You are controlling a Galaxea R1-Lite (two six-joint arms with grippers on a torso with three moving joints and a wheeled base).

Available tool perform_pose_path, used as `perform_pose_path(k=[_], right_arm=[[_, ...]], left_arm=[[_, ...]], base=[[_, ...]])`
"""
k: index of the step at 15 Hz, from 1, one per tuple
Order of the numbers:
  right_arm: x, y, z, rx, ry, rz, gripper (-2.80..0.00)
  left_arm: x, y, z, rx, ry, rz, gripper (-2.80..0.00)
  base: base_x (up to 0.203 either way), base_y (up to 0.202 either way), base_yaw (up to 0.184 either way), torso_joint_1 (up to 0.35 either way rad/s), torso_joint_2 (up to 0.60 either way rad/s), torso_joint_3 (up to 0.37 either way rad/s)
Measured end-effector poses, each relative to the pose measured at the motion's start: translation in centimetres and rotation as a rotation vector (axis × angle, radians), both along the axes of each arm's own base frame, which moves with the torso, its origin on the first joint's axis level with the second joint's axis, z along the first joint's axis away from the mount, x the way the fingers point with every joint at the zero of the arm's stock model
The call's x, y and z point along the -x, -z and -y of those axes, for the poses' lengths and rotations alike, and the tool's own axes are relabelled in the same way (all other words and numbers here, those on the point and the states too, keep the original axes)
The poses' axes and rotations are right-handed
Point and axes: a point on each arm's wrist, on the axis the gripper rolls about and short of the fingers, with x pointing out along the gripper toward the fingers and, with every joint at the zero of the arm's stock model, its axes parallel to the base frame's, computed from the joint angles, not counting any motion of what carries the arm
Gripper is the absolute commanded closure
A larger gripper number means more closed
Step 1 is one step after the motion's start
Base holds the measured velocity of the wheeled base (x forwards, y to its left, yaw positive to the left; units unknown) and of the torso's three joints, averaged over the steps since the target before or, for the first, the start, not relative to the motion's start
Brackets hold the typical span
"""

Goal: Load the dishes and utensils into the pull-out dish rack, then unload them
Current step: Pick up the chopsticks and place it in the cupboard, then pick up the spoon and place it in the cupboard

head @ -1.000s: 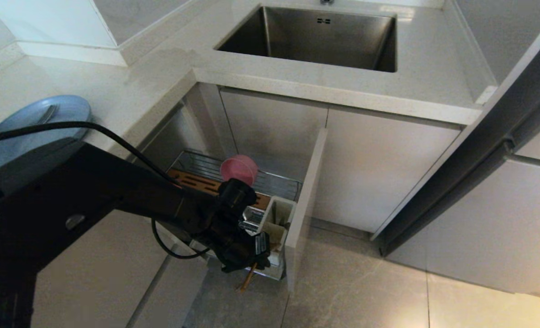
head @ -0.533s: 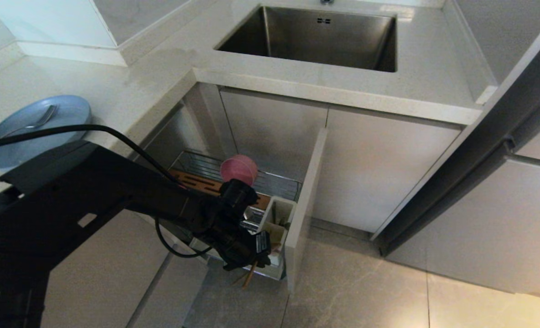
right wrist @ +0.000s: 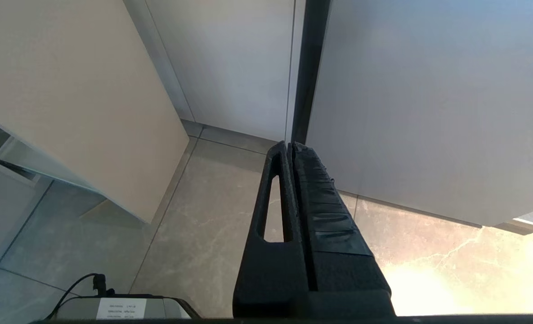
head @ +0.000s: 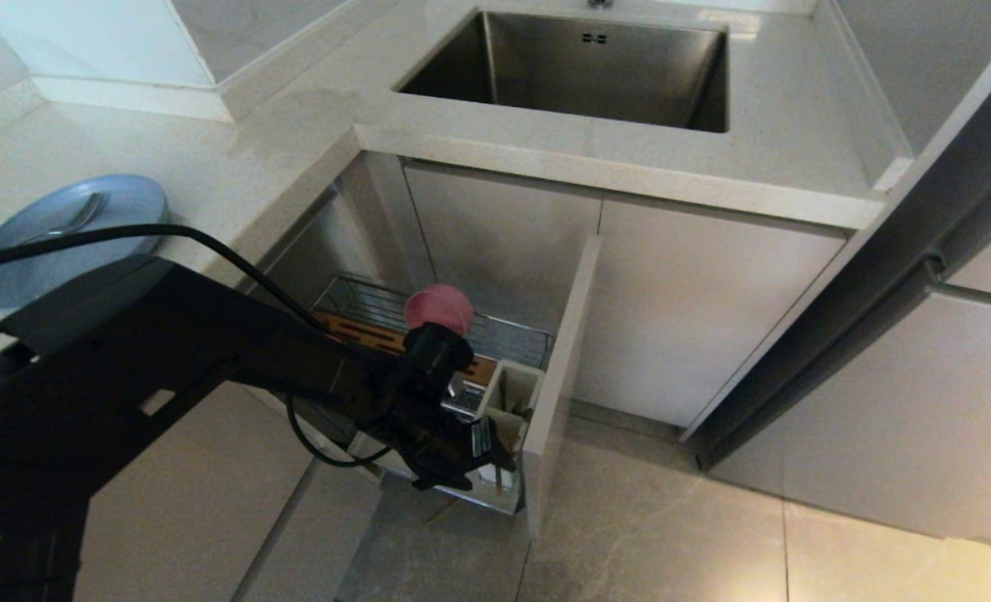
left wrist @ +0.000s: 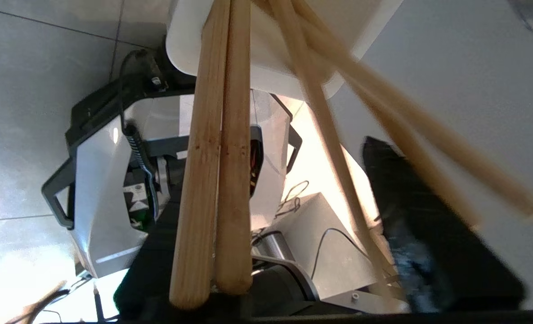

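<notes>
My left gripper [head: 487, 447] hangs low at the white utensil cup [head: 512, 393] at the front of the pull-out dish rack [head: 516, 336]. In the left wrist view the light wooden chopsticks [left wrist: 221, 157] lie side by side at one side of the left gripper [left wrist: 293, 180]. Its jaws stand open, and the dark finger [left wrist: 419, 225] is well apart from them. Blurred stick shapes slant beside them. The pink bowl [head: 438, 308] stands in the rack. On the counter at the left lies the light-blue plate [head: 18, 272] with the silver spoon [head: 73, 221] on it. My right gripper [right wrist: 291, 148] is shut and empty over the floor.
The beige front panel [head: 562, 376] stands just right of the cup. The brown wooden strip [head: 353, 330] runs along the rack. A steel sink [head: 579, 67] sits in the counter above. The dark side of a fridge slants at the right. Grey floor tiles [head: 671, 535] lie below.
The chopstick ends that stuck out under the left gripper no longer show there. The left gripper has opened and edged right, closer to the cup.
</notes>
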Motion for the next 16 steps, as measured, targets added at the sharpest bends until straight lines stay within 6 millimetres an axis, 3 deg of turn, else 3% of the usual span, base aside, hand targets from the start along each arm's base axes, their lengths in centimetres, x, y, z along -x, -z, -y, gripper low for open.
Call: perform_pose_path(k=[7, 13, 14, 16], right_arm=[[0.0, 0.0, 0.0, 0.0, 0.0, 0.0, 0.0], [0.0, 0.0, 0.0, 0.0, 0.0, 0.0, 0.0], [0.0, 0.0, 0.0, 0.0, 0.0, 0.0, 0.0], [0.0, 0.0, 0.0, 0.0, 0.0, 0.0, 0.0]], left_arm=[[0.4, -2.0, -0.3, -0.007, -0.021, 0.06, -2.8], [2.2, -6.3, -1.3, -0.034, -0.068, 0.175, -2.8], [2.6, -7.0, -1.5, -0.033, -0.073, 0.194, 0.0], [3.7, -8.3, -1.8, -0.04, -0.083, 0.232, 0.0]], base=[[0.0, 0.0, 0.0, 0.0, 0.0, 0.0], [0.0, 0.0, 0.0, 0.0, 0.0, 0.0], [0.0, 0.0, 0.0, 0.0, 0.0, 0.0], [0.0, 0.0, 0.0, 0.0, 0.0, 0.0]])
